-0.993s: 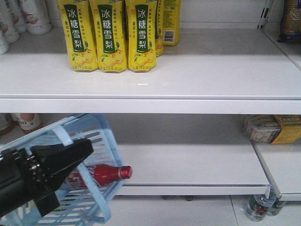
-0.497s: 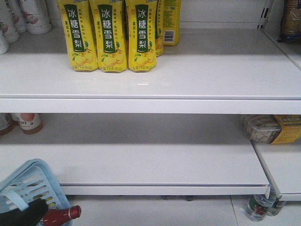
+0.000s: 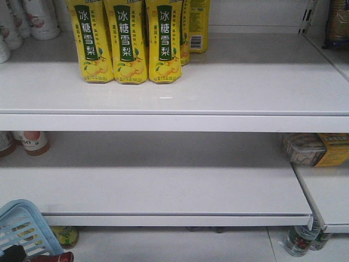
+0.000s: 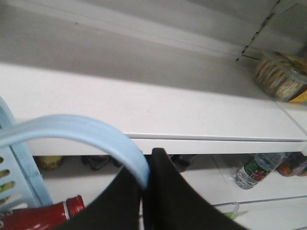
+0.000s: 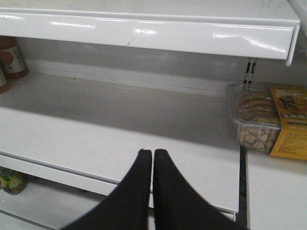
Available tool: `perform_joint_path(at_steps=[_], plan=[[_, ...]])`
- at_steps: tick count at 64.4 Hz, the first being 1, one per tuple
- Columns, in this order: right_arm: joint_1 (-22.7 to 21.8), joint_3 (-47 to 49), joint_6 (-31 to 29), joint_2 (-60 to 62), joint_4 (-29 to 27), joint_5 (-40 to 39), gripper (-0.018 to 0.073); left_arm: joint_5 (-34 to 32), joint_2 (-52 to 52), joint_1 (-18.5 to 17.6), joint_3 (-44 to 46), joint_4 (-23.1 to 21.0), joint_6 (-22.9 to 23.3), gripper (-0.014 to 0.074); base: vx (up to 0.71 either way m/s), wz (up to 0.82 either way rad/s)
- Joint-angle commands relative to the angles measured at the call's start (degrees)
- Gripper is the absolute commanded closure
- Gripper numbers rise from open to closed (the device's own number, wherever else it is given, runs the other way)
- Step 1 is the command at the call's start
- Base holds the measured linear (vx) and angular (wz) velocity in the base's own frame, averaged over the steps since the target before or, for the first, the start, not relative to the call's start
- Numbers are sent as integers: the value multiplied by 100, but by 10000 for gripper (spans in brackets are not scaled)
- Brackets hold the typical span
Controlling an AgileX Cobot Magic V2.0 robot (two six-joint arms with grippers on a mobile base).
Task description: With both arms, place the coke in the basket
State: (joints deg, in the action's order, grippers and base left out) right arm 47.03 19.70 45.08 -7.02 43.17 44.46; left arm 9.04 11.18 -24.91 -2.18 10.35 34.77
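Lowering since earlier, the basket [image 3: 22, 226] carrying the coke [image 4: 41, 216] is hanging from the pinched-shut left gripper [image 4: 146, 165]; keep it level, right gripper [image 5: 152, 155] closed empty.

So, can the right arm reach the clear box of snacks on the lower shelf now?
Probably yes. The right gripper is shut and holds nothing, and the lower shelf is bare between it and the snack box, which sits ahead to its right.
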Motion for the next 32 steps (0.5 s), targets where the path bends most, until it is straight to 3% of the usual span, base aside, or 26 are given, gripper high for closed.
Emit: perform_joint_path(at_steps=[1, 6, 14, 24, 32], plan=[[-12, 149, -19, -80, 294, -321, 564, -761, -454, 49, 165, -546, -1821, 603, 0, 0], [-12, 149, -19, -80, 294, -321, 564, -808, -763, 301, 165, -1278, -2899, 603, 0, 0], [-12, 149, -19, -80, 294, -321, 564, -904, -1048, 855, 165, -1857, -3821, 603, 0, 0], [-12, 149, -19, -80, 294, -321, 564, -1181, -1165, 1476, 165, -1594, -3805, 603, 0, 0], [-12, 149, -19, -80, 294, -321, 564, -1546, -1165, 1771, 165, -1035, -3415, 603, 0, 0]])
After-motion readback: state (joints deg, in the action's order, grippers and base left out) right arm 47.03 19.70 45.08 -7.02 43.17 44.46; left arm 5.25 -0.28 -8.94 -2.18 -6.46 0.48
